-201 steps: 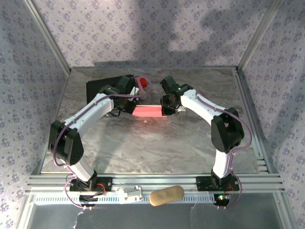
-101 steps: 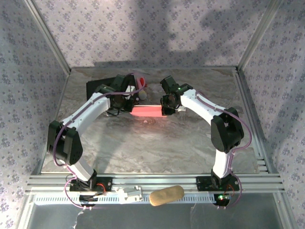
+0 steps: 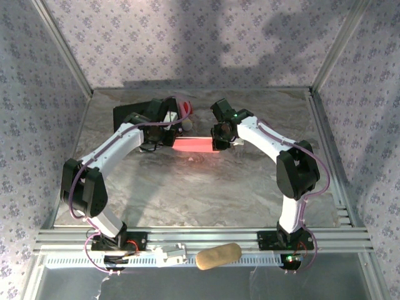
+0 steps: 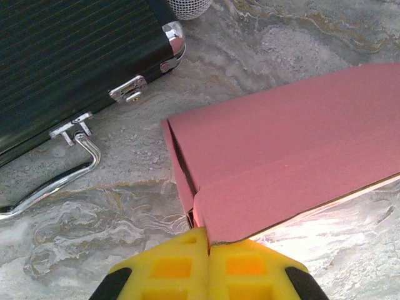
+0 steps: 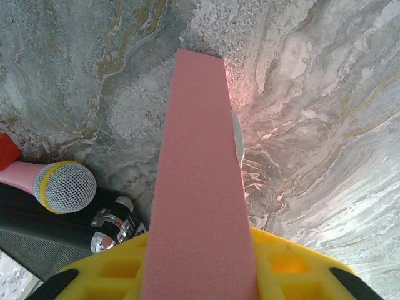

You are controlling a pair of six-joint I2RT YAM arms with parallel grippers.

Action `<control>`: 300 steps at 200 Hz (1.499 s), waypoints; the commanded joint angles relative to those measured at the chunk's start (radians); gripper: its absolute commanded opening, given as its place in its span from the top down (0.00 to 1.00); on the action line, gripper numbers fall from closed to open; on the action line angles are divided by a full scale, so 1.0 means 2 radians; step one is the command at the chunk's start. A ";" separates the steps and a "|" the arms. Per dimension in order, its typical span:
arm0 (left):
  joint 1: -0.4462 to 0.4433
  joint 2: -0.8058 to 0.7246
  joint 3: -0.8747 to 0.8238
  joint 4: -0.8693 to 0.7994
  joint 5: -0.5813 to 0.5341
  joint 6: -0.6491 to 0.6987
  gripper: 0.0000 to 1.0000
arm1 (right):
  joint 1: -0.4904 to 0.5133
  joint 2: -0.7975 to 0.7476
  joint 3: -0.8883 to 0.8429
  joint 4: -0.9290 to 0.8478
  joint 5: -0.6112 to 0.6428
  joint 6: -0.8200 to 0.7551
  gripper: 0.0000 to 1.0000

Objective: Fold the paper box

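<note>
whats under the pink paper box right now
The marble table shows around the paper box, with a bright strip along its lower right edge in the left wrist view. The patch directly beneath is covered, so whether the box rests flat there cannot be told.

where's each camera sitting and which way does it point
top external: above and behind the bases, looking down on the table; both arms, with left gripper and right gripper at the paper box.
left wrist: on the left arm, looking past its yellow fingers, shut on a box flap, toward the black case.
right wrist: on the right arm, looking along the box clamped in its grip, toward the microphone.
shared: all three see the box; both wrist views catch the case.
</note>
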 commanded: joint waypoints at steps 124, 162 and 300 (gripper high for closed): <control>0.012 0.034 0.017 -0.085 -0.103 0.035 1.00 | -0.006 0.016 0.001 -0.023 -0.024 -0.011 0.73; 0.012 0.033 0.002 -0.068 -0.074 0.023 1.00 | -0.005 0.019 0.002 -0.021 -0.026 -0.012 0.73; 0.025 0.055 -0.030 -0.012 -0.034 -0.001 1.00 | -0.015 0.012 0.014 -0.010 -0.015 -0.053 0.58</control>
